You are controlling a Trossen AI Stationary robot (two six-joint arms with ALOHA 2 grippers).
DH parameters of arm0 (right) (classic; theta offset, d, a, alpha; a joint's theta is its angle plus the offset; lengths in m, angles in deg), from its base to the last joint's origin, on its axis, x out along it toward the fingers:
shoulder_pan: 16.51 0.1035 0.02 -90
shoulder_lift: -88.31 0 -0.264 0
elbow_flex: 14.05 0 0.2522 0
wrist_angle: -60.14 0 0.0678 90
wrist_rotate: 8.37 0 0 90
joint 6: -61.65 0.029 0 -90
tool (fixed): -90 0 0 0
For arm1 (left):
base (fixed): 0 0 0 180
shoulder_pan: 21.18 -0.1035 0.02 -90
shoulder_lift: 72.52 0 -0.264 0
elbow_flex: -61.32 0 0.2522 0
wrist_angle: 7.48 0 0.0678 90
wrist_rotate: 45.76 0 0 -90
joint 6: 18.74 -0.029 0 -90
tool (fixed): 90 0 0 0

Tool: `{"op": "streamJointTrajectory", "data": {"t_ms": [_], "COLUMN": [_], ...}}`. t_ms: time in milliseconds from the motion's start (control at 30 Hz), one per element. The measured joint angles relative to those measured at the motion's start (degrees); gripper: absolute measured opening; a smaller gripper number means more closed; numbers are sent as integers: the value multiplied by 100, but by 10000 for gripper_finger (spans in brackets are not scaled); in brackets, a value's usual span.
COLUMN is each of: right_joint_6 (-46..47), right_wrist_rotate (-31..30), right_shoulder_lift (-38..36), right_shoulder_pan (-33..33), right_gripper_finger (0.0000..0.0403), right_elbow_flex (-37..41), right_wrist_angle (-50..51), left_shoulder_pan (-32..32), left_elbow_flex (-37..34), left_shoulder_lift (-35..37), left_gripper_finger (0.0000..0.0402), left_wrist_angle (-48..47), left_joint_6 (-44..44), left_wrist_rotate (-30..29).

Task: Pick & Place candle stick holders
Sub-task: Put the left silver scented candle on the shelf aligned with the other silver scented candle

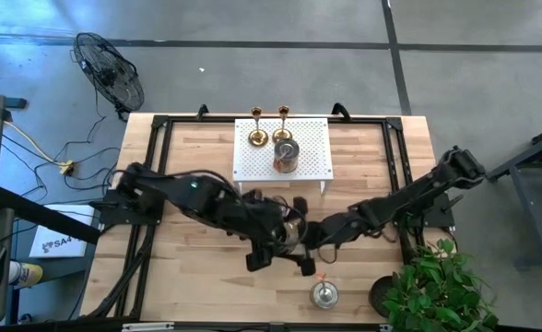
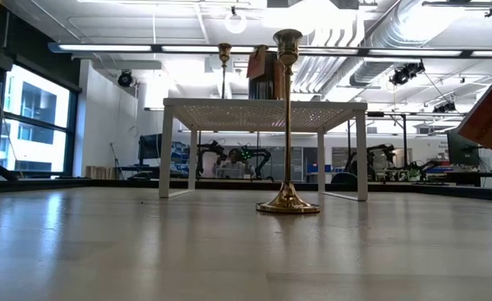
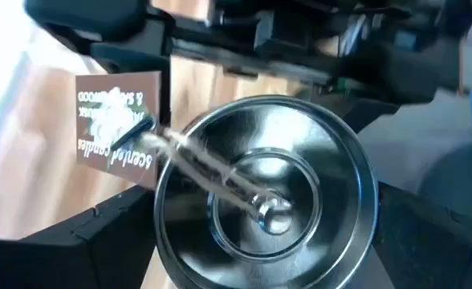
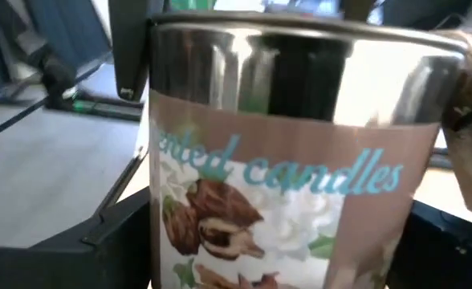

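Observation:
A silvery candle stick holder [image 1: 294, 235], a round tin with a brown "scented candles" label, is at the table's middle between both grippers. My right gripper [image 4: 276, 241] is shut on it. My left gripper [image 3: 264, 233] stands open above it, one finger on either side of its lidded top [image 3: 268, 201]. On the white perforated rack [image 1: 310, 166] stand two gold holders [image 1: 257, 129] [image 1: 282, 124] and another silvery one [image 1: 287, 155]. One more holder [image 1: 324, 293] stands near the front edge. The low view shows a gold holder [image 2: 288, 125] upright on its round base. My right gripper has the tin's labelled side wall [image 4: 168, 233] between its two fingers, which reach in about level from the table's right side. The tin sits upright in the hold. The tin hides its own underside, but it is held up clear of the table.
Black frame rails [image 1: 151, 184] [image 1: 402, 166] run along the table's left and right sides. A potted plant [image 1: 437, 286] fills the near right corner. A fan [image 1: 110, 69] stands on the floor beyond the far left corner. Bare wood lies at the near left.

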Motion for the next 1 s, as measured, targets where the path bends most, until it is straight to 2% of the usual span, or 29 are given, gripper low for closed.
{"op": "streamJointTrajectory", "data": {"t_ms": [100,200,233,333,433,533,667,867,1000], "right_joint_6": [-115,-151,-141,-215,-397,-560,-562,-731,-797], "right_wrist_rotate": [-160,-167,-160,-733,-1047,-967,-1056,-1035,-1054], "right_shoulder_lift": [-333,-549,-571,-1001,-1171,-1315,-1726,-2108,-2511], "right_shoulder_pan": [8,3,-10,-138,-347,-546,-860,-1247,-1496], "right_gripper_finger": [354,354,354,354,354,354,354,354,354], "right_elbow_flex": [-2,107,107,41,25,90,23,70,36], "right_wrist_angle": [411,1138,1170,1223,1210,1425,1329,1573,1690], "left_shoulder_pan": [23,95,115,126,113,119,122,118,120], "left_elbow_flex": [0,65,74,61,7,31,39,13,22], "left_shoulder_lift": [260,785,907,1145,1264,1574,1826,1928,2049], "left_gripper_finger": [391,394,393,390,389,389,389,390,390], "left_wrist_angle": [251,559,663,738,594,493,0,-472,-478], "left_joint_6": [-256,-666,-824,-1346,-1739,-2005,-2054,-1817,-1826], "left_wrist_rotate": [-401,-552,-542,-515,-591,-742,-1012,-2215,-2351]}}
